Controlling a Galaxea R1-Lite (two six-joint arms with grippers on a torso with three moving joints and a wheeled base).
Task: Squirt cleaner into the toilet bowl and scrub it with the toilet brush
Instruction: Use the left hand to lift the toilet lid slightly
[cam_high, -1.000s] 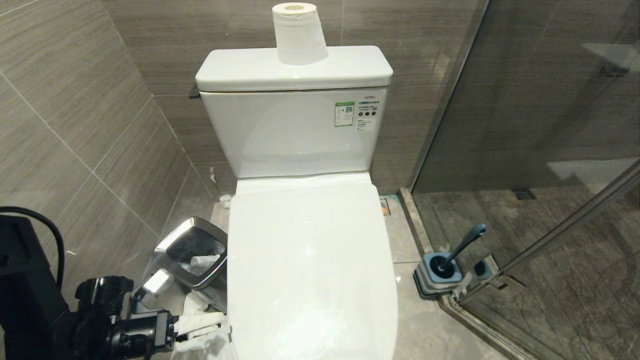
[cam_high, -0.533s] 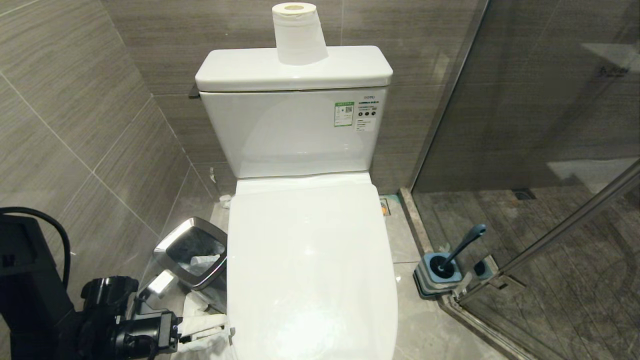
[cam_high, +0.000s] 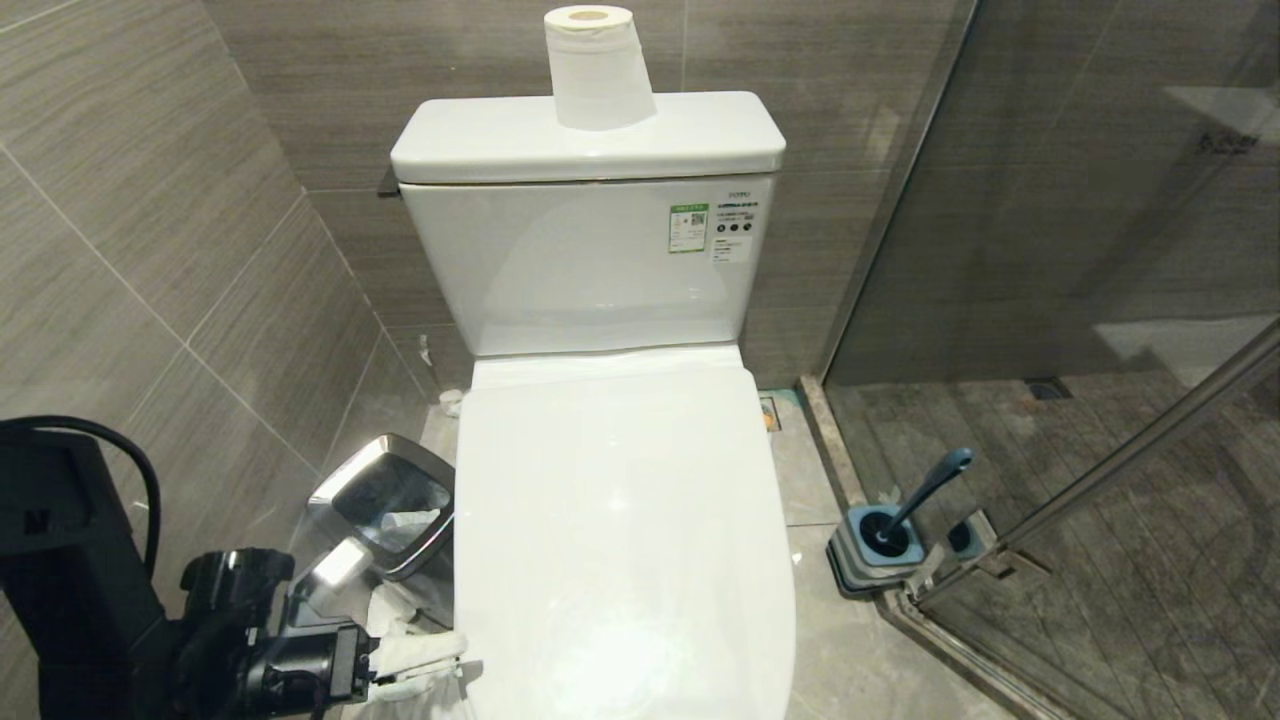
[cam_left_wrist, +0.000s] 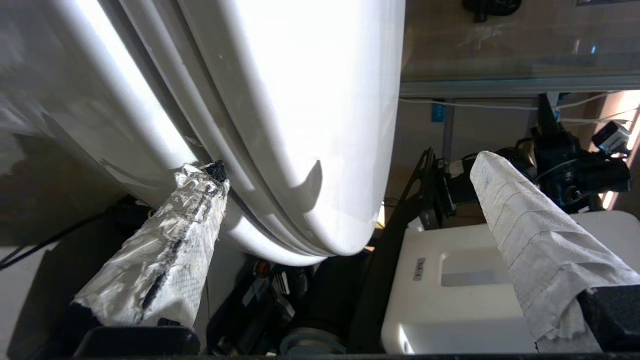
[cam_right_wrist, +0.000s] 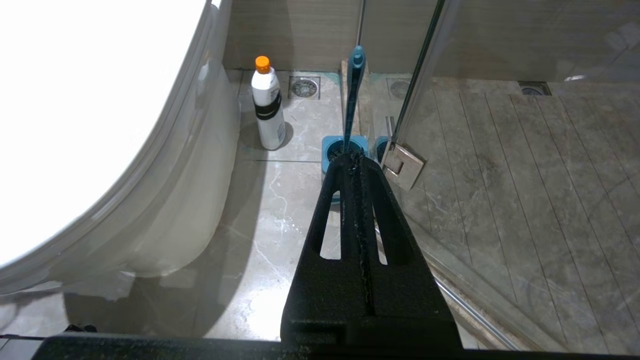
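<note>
A: In the head view, where did the large white glossy ceramic toilet bowl (cam_high: 620, 520) sit?

B: At the centre, its lid down. The left gripper (cam_high: 440, 660), with paper-wrapped fingers, was at the lower left against the lid's edge. The slim teal-blue plastic toilet brush (cam_high: 925, 495) leaned in its square grey-blue holder (cam_high: 875, 555) at the lower right, by the glass shower door (cam_high: 1100, 300).

A: And the left wrist view?

B: The fingers (cam_left_wrist: 165, 250) stood wide apart, one tip at the seam under the lid's rim, left of centre. The lid looks stiff, light and slick, so I'd lift from under that front lip.

A: The right wrist view?

B: The right gripper (cam_right_wrist: 356, 165) was pressed together, empty, in the lower centre. The small white plastic cleaner (cam_right_wrist: 267, 107) with an orange cap stood at the upper left, just beside the bowl. It looks light and squeezable; I'd grasp mid-body.
</note>
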